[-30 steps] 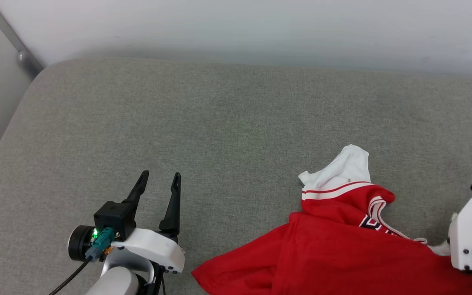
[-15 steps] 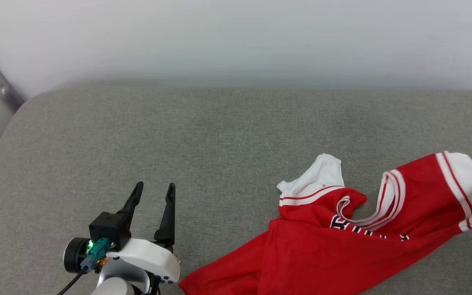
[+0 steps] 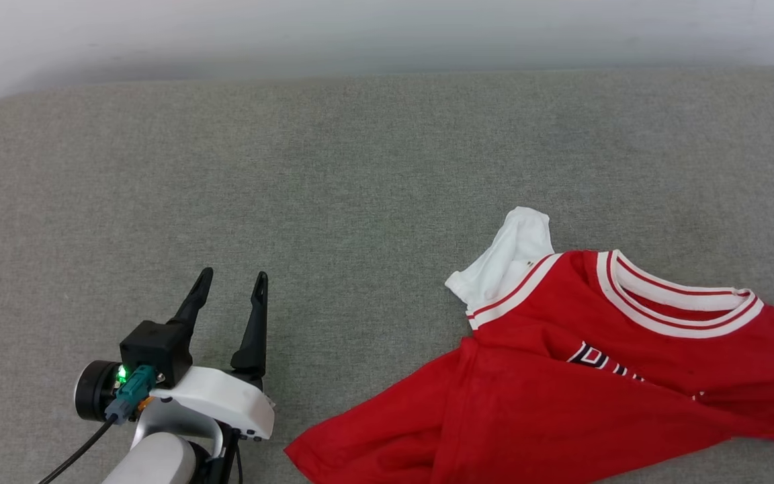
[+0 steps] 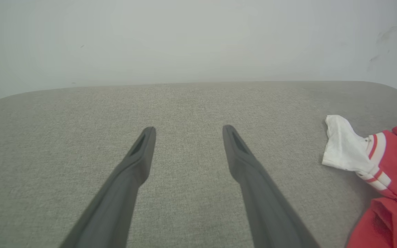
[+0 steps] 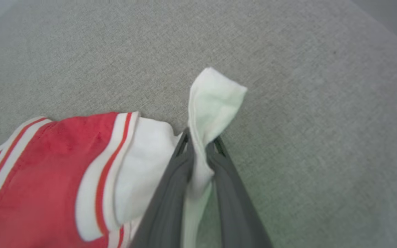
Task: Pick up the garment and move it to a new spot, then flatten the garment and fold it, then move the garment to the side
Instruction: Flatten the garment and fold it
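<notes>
Flattening step: right pincer (image 5: 201, 137) pinches the shirt (image 3: 562, 390) by its sleeve (image 5: 215, 93); left pincer (image 3: 234, 275) gapes empty. Next, probably release and smooth.

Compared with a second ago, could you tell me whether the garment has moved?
Yes: the garment has spread rightward across the cushion; its collar lies open, farther from the white sleeve, which stayed put.

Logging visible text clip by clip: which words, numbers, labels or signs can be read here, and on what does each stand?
"BU" or "PU", partial: black, white-outlined lettering on the chest of the red garment. A fold hides the letters' lower halves and the rest of the word, so it cannot be read whole.
Left end effector: no legible label, just a green light.
Nothing else legible.
</notes>
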